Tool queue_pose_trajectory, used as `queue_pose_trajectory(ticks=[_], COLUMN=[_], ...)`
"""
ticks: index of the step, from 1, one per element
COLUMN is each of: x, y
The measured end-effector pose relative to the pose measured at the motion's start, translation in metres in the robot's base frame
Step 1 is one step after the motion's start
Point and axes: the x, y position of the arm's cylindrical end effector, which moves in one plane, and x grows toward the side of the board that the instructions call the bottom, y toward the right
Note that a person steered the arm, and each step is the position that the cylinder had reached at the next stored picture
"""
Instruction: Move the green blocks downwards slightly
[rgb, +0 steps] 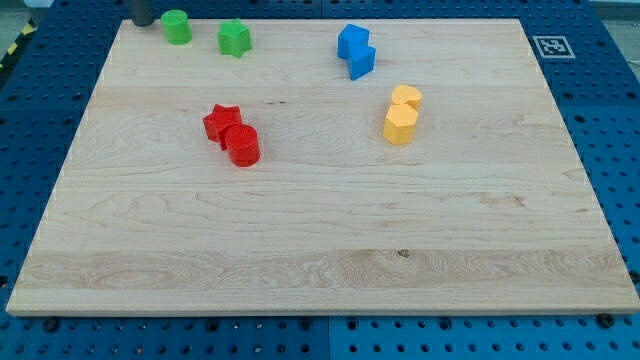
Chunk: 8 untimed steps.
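Two green blocks sit near the view's top left of the wooden board (320, 230): a green cylinder (177, 27) and, to its right, a green star-shaped block (235, 39). My tip (141, 22) is a dark rod end at the board's top left edge, just left of the green cylinder, with a small gap between them.
A red star (221, 122) touches a red cylinder (242, 145) at left of centre. Two blue blocks (355, 51) touch each other at top centre. Two yellow blocks (402, 115) touch each other right of centre. A marker tag (551, 46) is at the top right corner.
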Motion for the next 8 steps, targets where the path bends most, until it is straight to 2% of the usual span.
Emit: queue_pose_trajectory(ticks=[2,8], x=[0.0,0.009], y=[0.026,0.055])
